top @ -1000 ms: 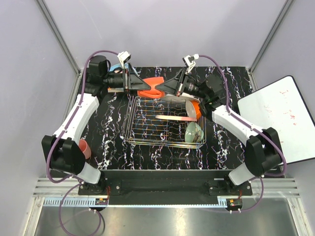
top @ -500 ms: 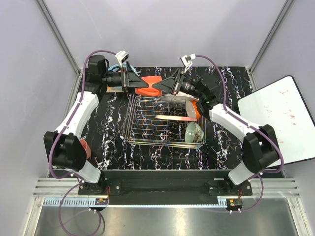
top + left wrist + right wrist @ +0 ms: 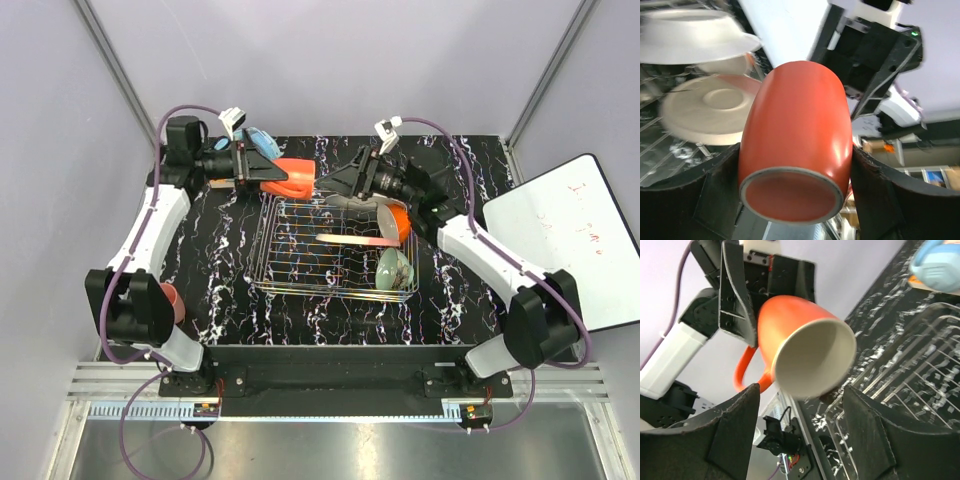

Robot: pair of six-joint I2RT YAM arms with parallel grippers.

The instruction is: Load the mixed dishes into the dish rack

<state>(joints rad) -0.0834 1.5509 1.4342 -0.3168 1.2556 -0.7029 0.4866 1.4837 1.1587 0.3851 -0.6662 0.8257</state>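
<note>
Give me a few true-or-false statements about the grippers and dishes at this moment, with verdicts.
1. The left gripper grips the orange-red mug. True.
2. The right gripper is shut on the mug. False: it is open and apart from the mug.
3. The pale green bowl sits in the dish rack. True.
4. The pink cup is in the rack. False: it is on the table beside the left arm's base.

Your left arm and right arm wear white shells on the long links, with black joint housings and black bases. A purple cable loops along each. The left hand and right hand are black, with broad wedge-shaped fingers.
</note>
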